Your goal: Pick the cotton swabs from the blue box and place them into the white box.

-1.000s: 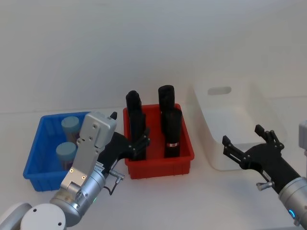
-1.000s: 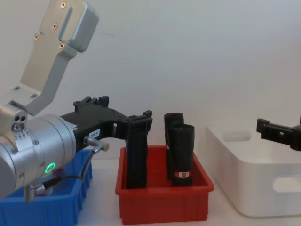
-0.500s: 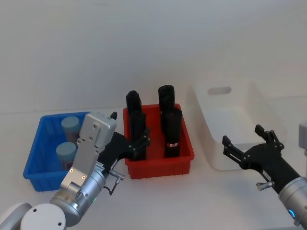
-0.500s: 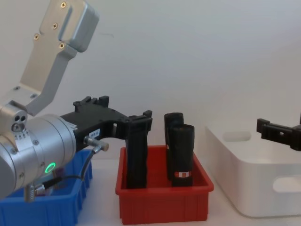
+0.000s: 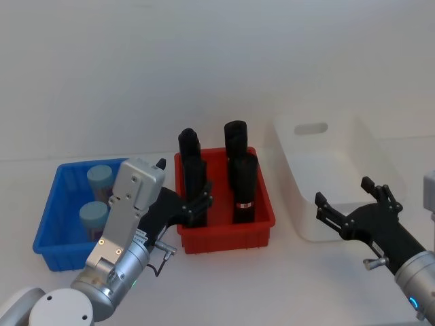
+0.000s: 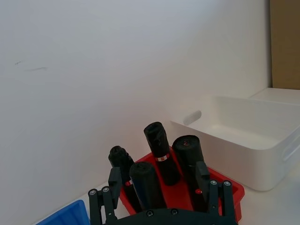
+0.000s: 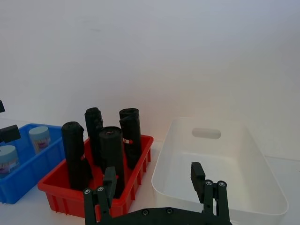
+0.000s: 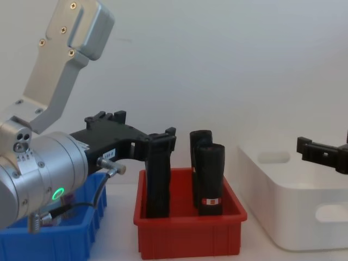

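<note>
Cotton swabs (image 5: pixel 93 216), two small clear plastic jars with pale blue lids, stand upright inside the shallow blue ribbed plastic box (image 5: pixel 64 257), one nearer its far wall and one nearer its middle, close together. You find that blue box on the left part of the white table (image 5: pixel 272 285). Just beside it, at the table's middle, is a red plastic bin (image 5: pixel 224 238) holding four tall black cylinders (image 5: pixel 245 180), two of which show a red-and-white band. On the right part of the table is the larger smooth white plastic box (image 5: pixel 340 129) with rounded corners and an oval handle cut-out in its far wall; nothing lies inside it. Your left gripper (image 6: pixel 157 176) hangs above the table between the blue box's right wall and the red bin's near left corner, its fingers spread apart and pinching nothing; you cannot tell whether a finger touches the nearest black cylinder. Your right gripper (image 5: pixel 343 191) hovers at the white box's near wall, toward the table's right edge, fingers likewise spread wide with nothing between them.
</note>
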